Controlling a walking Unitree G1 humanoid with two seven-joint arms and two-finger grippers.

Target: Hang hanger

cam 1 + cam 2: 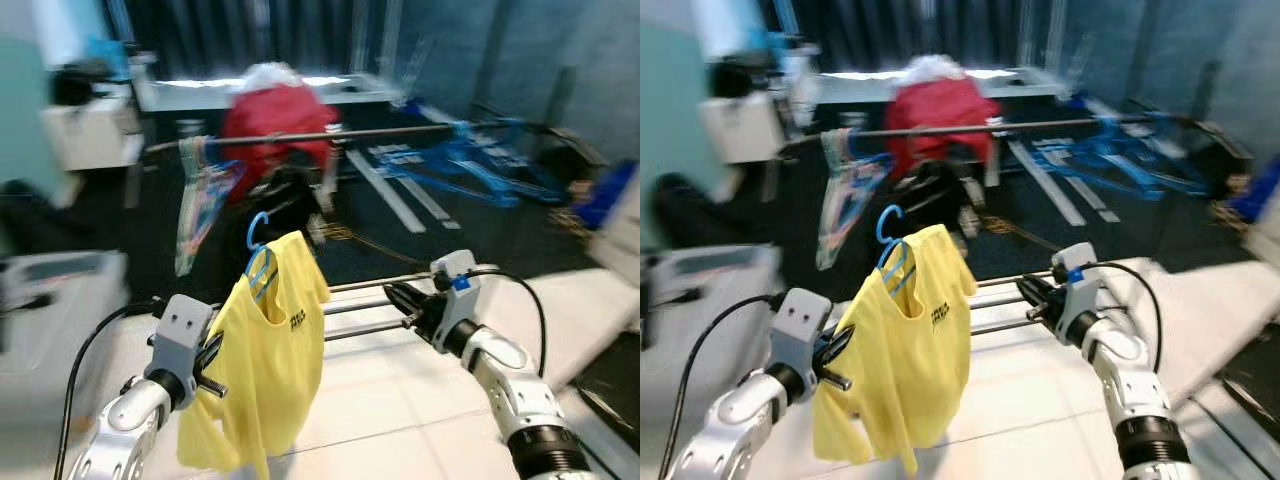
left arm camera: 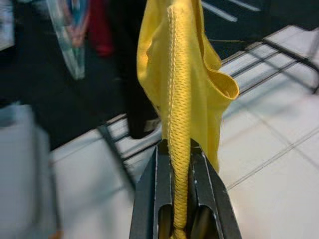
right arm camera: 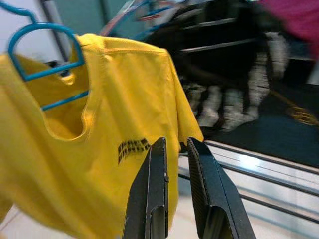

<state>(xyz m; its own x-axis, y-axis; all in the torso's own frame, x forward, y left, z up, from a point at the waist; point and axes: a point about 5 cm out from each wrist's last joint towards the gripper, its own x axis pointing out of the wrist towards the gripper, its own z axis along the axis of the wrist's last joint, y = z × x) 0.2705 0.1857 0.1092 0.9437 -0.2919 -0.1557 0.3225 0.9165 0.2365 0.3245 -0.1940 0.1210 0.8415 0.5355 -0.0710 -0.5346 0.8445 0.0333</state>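
— Two grippers up front; starting from the left?

— Left gripper [image 1: 212, 352] low at the left, clamped on the yellow T-shirt [image 1: 270, 350] by a fold of its hem or sleeve. Seen clearly from the left wrist: black fingers [image 2: 149, 199] pressed on either side of a ridged yellow seam.

— And the hanger?

— Blue hanger [image 1: 258, 250] inside the shirt's neck, hook sticking up above the collar, free in the air and not on any rail. Held up between the two arms, nearer the left one. Small dark print on the shirt's chest.

— Behind it?

— Blurred. Dark horizontal clothes rail [image 1: 330, 136] across the middle distance, with a bunch of pale hangers hanging near its left end and something red [image 1: 278, 125] bulking behind its middle. Blue hangers hanging from the rail to the right.

— Then the right side?

— Right gripper [image 1: 398, 297] raised just right of the shirt, pointing toward it, apart from the cloth. From the right wrist, fingers [image 3: 149, 194] nearly together with a narrow gap, nothing between them. Thin metal bars [image 1: 370, 305] running behind the gripper, pale tiled floor [image 1: 400, 410] underneath.
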